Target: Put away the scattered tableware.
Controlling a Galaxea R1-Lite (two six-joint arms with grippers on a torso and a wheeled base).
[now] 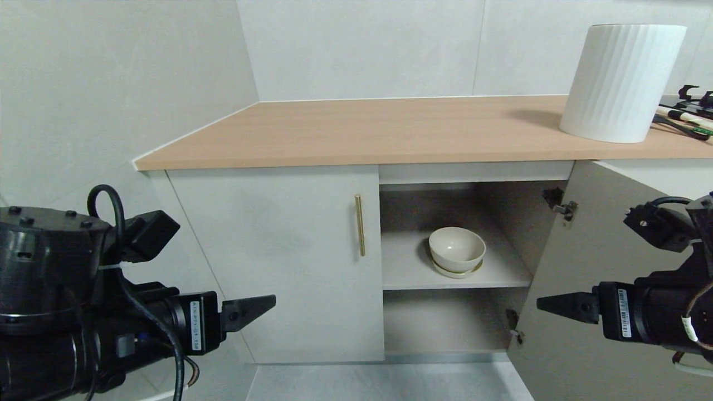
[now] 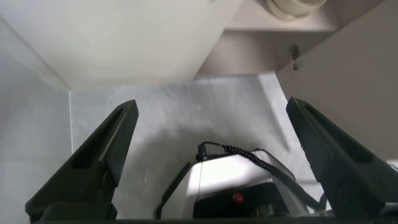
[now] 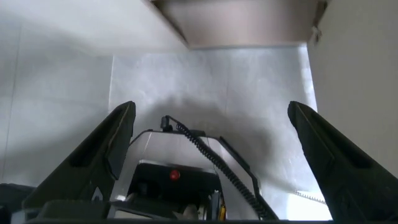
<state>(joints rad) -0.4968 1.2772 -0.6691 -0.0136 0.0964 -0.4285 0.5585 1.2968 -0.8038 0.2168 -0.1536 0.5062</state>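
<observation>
While left gripper [image 1: 253, 311] and right gripper [image 1: 560, 305] flank open cabinet [image 1: 278, 250], fingers [image 2: 106, 155] spread

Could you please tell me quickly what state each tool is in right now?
Left tool: open, holding nothing.
Right tool: open, holding nothing.

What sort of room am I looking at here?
Most likely a kitchen, or a mock-up of one: a wooden countertop runs along pale tiled walls, a cupboard below stands half open, and a bowl sits on a small plate on its shelf.
</observation>
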